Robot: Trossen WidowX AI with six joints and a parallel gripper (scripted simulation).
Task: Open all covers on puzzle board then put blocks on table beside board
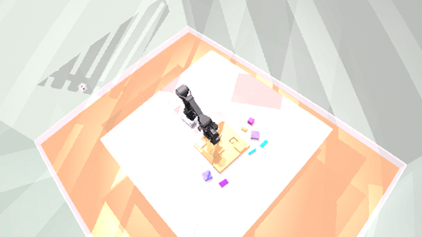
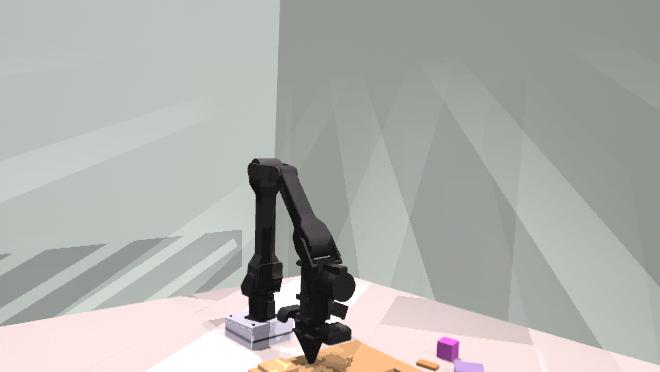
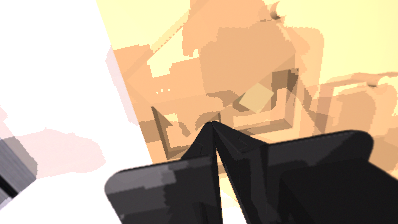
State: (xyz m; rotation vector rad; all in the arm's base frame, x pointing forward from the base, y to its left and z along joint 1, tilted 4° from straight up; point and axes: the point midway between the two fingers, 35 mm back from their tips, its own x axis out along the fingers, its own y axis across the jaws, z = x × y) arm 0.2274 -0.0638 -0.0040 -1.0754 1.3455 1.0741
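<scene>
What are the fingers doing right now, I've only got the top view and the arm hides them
Observer: In the wrist view the fingers are pressed together into one point, with nothing between them.
Operator: Where's that point aimed?
Observer: The exterior view shows the gripper pointing straight down at the puzzle board, at its end nearest the arm's base.
Operator: Anything left in the well under it?
Observer: The wrist view shows a pale tan block tilted inside an open well just beyond the tip.
Operator: Touching it?
Observer: No, the block lies apart from the tip; whether the tip touches the board itself, I cannot tell.
</scene>
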